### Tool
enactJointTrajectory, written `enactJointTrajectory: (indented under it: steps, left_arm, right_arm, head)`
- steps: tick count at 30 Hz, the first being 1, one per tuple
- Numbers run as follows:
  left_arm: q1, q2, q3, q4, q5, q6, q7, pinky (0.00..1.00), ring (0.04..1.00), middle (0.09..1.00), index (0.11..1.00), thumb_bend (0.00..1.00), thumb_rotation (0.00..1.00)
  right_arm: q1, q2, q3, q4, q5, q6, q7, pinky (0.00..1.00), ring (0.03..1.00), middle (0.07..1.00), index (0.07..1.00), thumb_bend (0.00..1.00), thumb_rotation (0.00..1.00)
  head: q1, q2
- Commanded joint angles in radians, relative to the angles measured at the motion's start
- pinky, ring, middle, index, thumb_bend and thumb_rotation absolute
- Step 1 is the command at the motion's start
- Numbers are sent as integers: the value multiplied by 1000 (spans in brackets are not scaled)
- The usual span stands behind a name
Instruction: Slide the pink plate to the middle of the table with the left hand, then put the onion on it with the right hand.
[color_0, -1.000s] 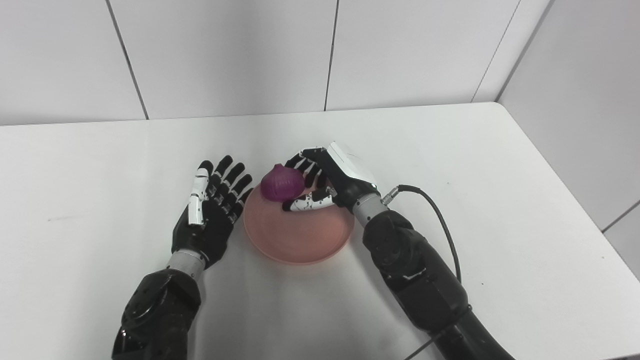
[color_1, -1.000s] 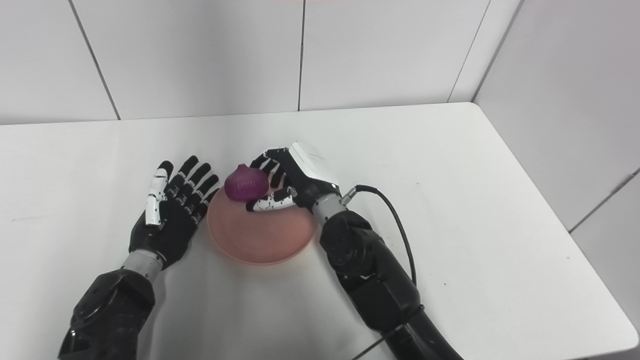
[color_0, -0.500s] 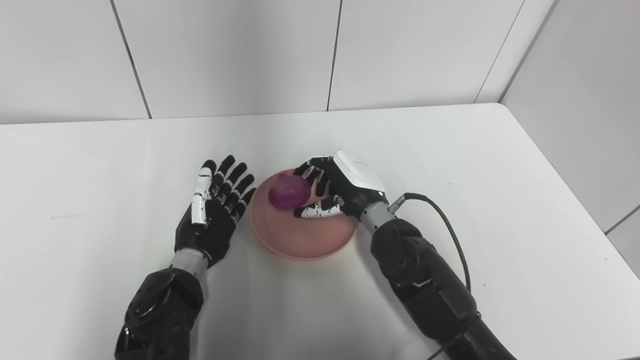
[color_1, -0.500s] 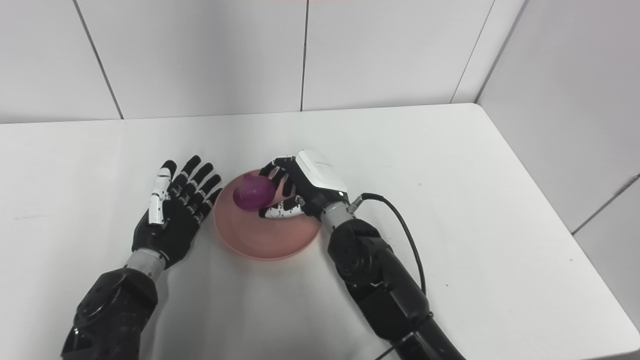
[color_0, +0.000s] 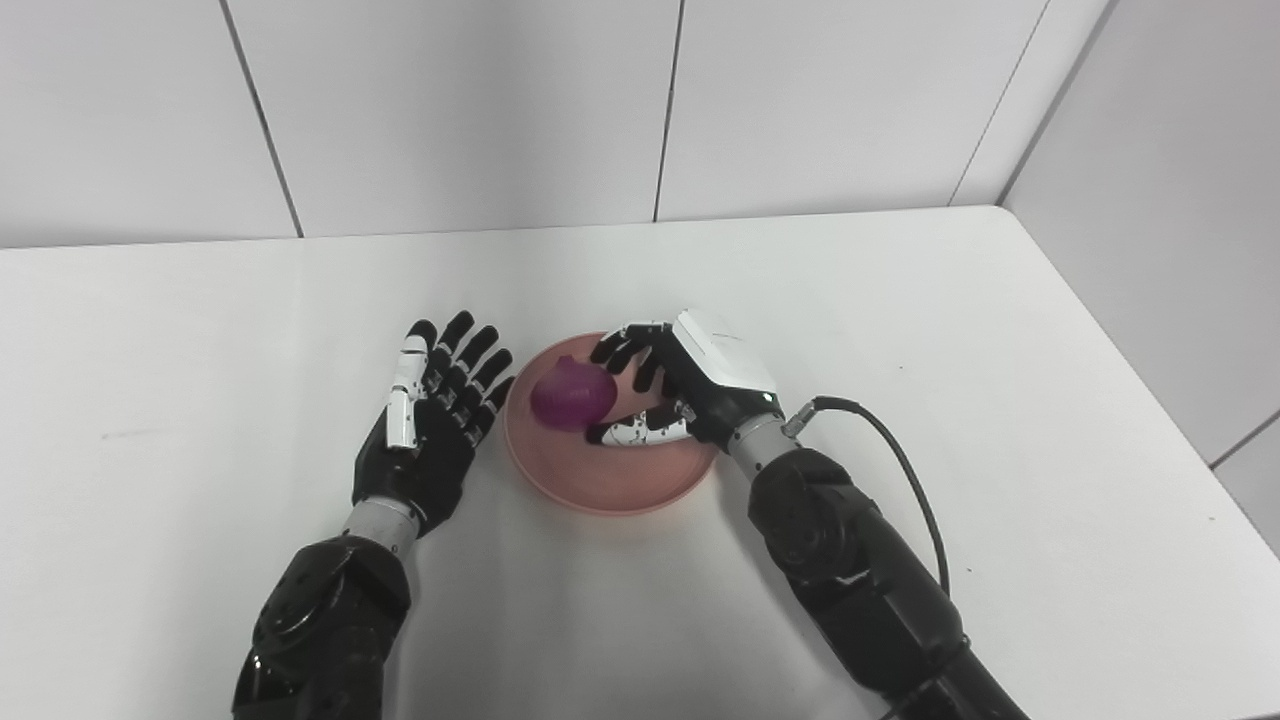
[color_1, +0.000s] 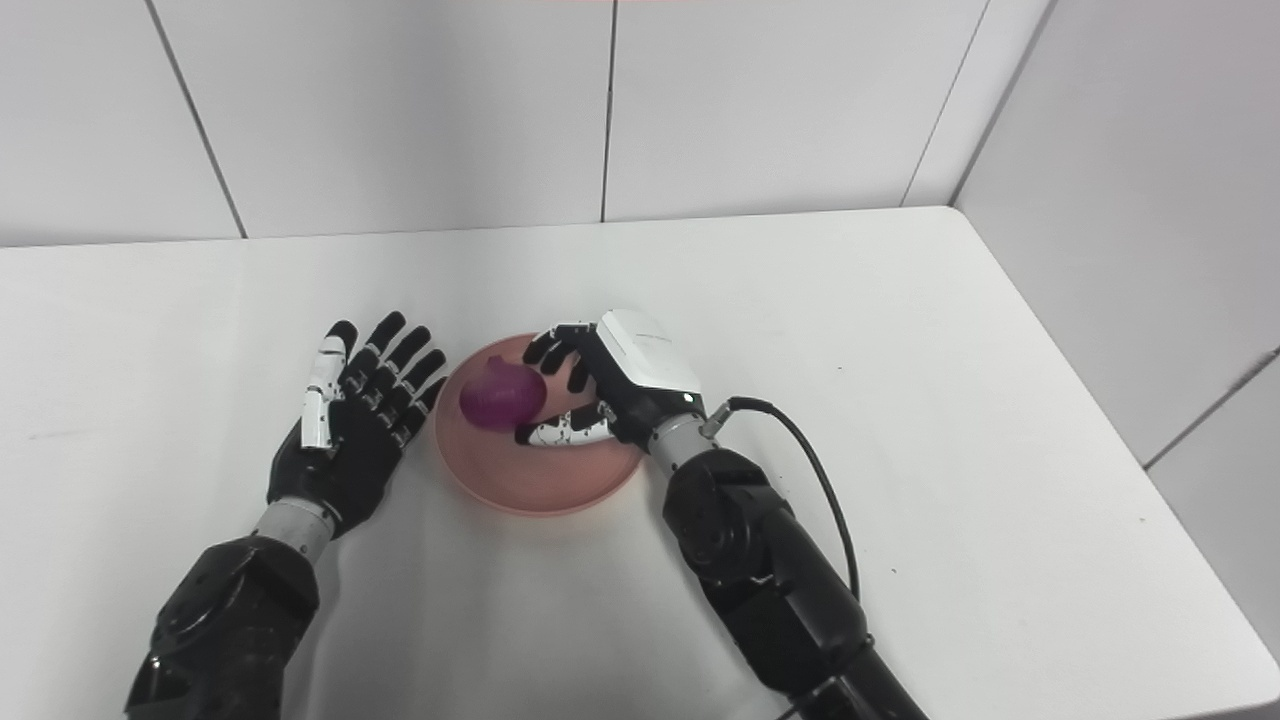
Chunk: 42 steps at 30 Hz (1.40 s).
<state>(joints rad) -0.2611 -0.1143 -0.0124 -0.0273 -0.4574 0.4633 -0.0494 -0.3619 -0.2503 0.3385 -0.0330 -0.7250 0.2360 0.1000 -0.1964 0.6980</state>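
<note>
Fingers of the right hand (color_0: 690, 385) cup the onion (color_0: 571, 396) over the pink plate (color_0: 610, 470); whether it rests there I cannot tell. Left hand (color_0: 432, 425) lies spread, just left. Round, firm, smooth-skinned, the onion probably rolls easily; grip its widest part.

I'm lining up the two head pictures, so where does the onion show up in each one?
Left eye view: onion just left of picture center, over the far-left part of the pink plate.
Right eye view: onion further left of center, same spot on the plate.
Shared landmark: the right hand right beside it.
</note>
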Motion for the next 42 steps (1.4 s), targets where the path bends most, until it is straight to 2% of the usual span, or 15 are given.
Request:
enactJointTrajectory:
  steps: [1, 3, 7, 9, 12, 18, 28, 35, 42]
  left_arm:
    - [-3, 1, -5, -14, -2, 6, 6, 929, 952, 960, 949, 433, 1000]
    - [-4, 2, -5, -14, -2, 6, 5, 934, 957, 964, 950, 434, 1000]
    - [-4, 1, -3, -14, -9, 6, 6, 931, 953, 962, 950, 433, 1000]
    - [-4, 1, -3, -14, -9, 6, 7, 928, 950, 959, 949, 432, 1000]
    - [-4, 1, -2, -12, -9, 6, 4, 930, 951, 960, 951, 433, 1000]
    - [-4, 1, 0, -12, -10, 6, 4, 933, 952, 961, 951, 436, 1000]
    - [-5, 0, 0, -12, -6, 6, 6, 924, 948, 956, 946, 435, 1000]
    - [-4, 2, 0, -10, -4, 6, 4, 920, 944, 954, 944, 438, 1000]
    - [-5, 3, 4, -5, -10, 6, -1, 927, 947, 960, 950, 436, 1000]
  right_arm:
    - [-21, 2, -13, -40, 4, -30, -10, 424, 548, 646, 668, 859, 306]
    - [-22, 4, -14, -44, 11, -26, 0, 518, 622, 695, 697, 918, 316]
    - [-26, -1, -12, -44, 37, -55, 15, 623, 704, 758, 763, 985, 319]
    - [-28, -7, -7, -43, 42, -68, 18, 667, 743, 790, 798, 999, 335]
    - [-32, -19, 0, -57, 45, -61, 46, 804, 852, 884, 891, 1000, 421]
    - [-34, -37, 1, -80, 53, -60, 89, 906, 921, 950, 969, 1000, 503]
    - [-39, -69, -33, -129, 88, -56, 138, 914, 937, 961, 976, 1000, 542]
    - [-33, -96, -78, -186, 154, -53, 166, 846, 944, 965, 976, 1000, 535]
    - [-32, -110, -138, -263, 219, -37, 188, 802, 937, 965, 983, 1000, 578]
  head:
    - [0, 1]
    - [0, 2]
    - [0, 1]
    - [0, 2]
    - [1, 1]
    - [-1, 1]
    - [-2, 1]
    - [-5, -1]
    - [-6, -3]
